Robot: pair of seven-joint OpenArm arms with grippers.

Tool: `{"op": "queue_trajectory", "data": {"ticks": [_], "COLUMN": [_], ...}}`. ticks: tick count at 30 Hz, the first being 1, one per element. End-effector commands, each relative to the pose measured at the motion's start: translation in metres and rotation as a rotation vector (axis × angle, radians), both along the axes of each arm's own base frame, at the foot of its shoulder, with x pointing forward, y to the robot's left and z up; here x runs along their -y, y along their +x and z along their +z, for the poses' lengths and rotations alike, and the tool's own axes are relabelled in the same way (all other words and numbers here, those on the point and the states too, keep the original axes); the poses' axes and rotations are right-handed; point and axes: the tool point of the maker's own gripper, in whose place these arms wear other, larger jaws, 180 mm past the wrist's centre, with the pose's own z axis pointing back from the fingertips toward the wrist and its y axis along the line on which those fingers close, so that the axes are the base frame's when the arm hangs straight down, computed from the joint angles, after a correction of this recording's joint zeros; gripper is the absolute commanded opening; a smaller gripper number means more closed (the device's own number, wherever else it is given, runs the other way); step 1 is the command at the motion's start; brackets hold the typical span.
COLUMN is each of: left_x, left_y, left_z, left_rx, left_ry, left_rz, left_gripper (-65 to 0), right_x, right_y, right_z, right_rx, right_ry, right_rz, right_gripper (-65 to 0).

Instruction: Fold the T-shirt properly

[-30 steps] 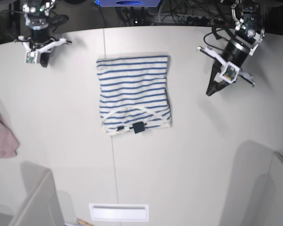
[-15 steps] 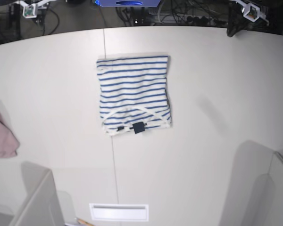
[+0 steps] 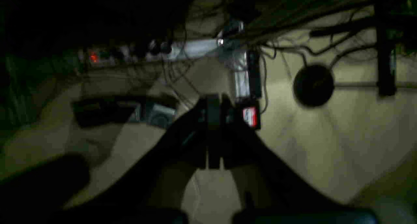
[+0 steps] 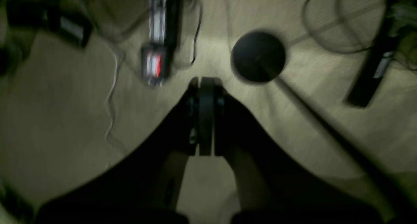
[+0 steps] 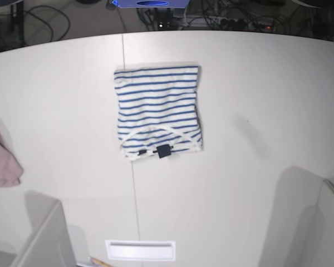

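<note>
T-shirt point(image 5: 158, 111) lies folded near the desk's point(image 5: 256, 83) far edge. Left end effector point(image 3: 213, 132) and right end effector point(image 4: 205, 116) are closed, empty; nothing more seems needed.

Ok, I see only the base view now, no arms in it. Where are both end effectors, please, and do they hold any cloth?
Observer: The left end effector is shut and empty in its wrist view.
Operator: And the right one?
Observer: The right end effector is also shut, with no cloth between its tips.
Operator: What is under them?
Observer: Not the T-shirt. Both wrist views are dim and blurred, and show cables and a round dark disc on a pale surface.
</note>
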Motion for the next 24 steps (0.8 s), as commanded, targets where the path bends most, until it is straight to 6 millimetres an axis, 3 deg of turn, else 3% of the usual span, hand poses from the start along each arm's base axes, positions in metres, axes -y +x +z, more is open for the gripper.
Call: {"op": "queue_trajectory", "data": {"ticks": [1, 5, 9, 12, 16, 24], "left_x": [0.008, 0.024, 0.039, 0.047, 0.058, 0.059], "left_y": [-0.018, -0.019, -0.003, 0.011, 0.035, 0.087], "left_z": [0.000, -0.026, -0.042, -0.057, -0.092, -0.111], "left_rx": [-0.032, -0.091, -0.085, -0.095, -0.254, -0.275], "left_ry": [-0.018, -0.039, -0.048, -0.004, -0.004, -0.011], "left_rz": [0.045, 0.142, 0.173, 0.146, 0.101, 0.075], "left_gripper": [-65.0, -65.0, -65.0, -65.0, -65.0, -65.0], "right_x": [-0.006, -0.037, -0.067, -0.088, -0.107, -0.085], "right_y": [-0.015, -0.048, -0.055, -0.033, 0.008, 0.078], "right_z": [-0.004, -0.035, -0.059, -0.072, -0.087, -0.105], "right_rx": [-0.038, -0.184, -0.285, -0.289, -0.251, -0.161], "right_ry": [0.018, 0.055, 0.067, 0.084, 0.100, 0.042], "right_rz": [0.014, 0.044, 0.026, 0.011, -0.015, -0.274], "right_gripper": [-65.0, -65.0, -65.0, -65.0, -65.0, -65.0]}}
